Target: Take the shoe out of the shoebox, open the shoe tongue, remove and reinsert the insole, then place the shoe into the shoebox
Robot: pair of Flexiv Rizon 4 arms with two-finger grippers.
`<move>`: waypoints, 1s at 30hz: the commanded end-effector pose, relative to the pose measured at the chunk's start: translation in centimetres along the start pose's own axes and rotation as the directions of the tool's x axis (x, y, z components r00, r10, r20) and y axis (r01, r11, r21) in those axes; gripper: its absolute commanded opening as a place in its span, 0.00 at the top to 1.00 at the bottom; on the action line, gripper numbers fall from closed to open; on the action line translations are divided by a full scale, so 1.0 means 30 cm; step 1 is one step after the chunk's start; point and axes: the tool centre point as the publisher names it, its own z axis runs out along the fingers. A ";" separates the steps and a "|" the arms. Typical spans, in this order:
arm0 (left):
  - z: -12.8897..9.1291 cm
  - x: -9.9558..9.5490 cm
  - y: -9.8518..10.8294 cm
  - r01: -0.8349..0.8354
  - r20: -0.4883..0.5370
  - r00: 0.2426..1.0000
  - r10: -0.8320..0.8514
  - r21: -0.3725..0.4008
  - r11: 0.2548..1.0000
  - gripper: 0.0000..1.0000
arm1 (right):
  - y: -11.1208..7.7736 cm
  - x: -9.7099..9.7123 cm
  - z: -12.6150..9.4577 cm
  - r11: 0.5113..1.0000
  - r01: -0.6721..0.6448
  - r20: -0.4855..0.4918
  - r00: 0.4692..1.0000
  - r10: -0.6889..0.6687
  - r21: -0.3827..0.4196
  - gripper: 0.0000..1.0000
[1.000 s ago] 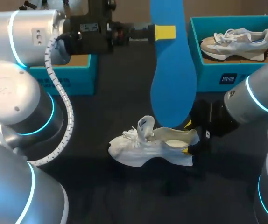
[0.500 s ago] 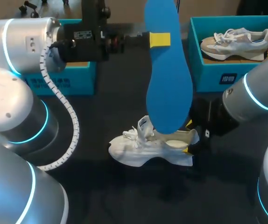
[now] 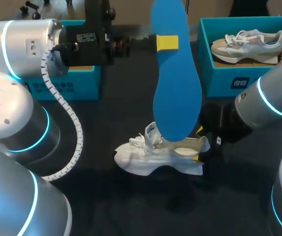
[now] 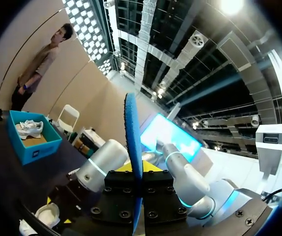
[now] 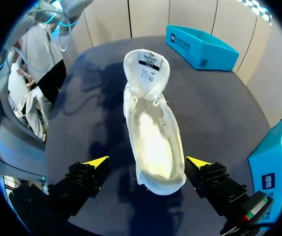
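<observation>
the left end effector (image 3: pixel 166 43) is pinching the blue insole (image 3: pixel 176 83) near its upper end, so the insole is hanging almost upright, with its rounded lower end hovering well above the white shoe (image 3: pixel 155 152). the shoe is lying on its sole on the dark tabletop (image 3: pixel 121 206), well apart from the teal shoebox (image 3: pixel 239 73), its tongue (image 5: pixel 146 66) standing up and folded away from the bare footbed. its long axis is running across the tabletop, toe pointing towards my left side and heel towards the right arm. the right end effector (image 5: pixel 147 162) is sitting spread around that heel, one finger on each side, not visibly clamping it. judging from this, reinsertion is depending on the left arm tipping the insole from upright down to the shoe's lengthwise line, leading end sliding towards the toe.
</observation>
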 end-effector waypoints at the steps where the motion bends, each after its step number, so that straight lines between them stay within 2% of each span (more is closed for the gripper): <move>1: 0.000 0.001 0.005 -0.001 0.000 1.000 0.001 0.004 1.000 1.00 | 0.030 -0.012 -0.014 0.998 -0.018 0.004 1.000 0.018 0.052 0.00; 8: 0.000 0.001 0.005 -0.001 0.000 1.000 0.001 0.004 1.000 1.00 | 0.054 -0.007 -0.037 0.988 -0.056 0.037 0.998 0.052 0.145 0.00; 17: 0.000 0.001 0.005 -0.001 0.000 1.000 0.001 0.004 1.000 1.00 | 0.062 -0.016 -0.035 0.971 -0.028 0.027 0.999 0.022 0.238 0.00; 30: 0.000 0.001 0.005 -0.001 0.000 1.000 0.001 0.004 1.000 1.00 | 0.045 -0.008 -0.086 0.959 -0.029 0.030 0.999 0.022 0.281 0.00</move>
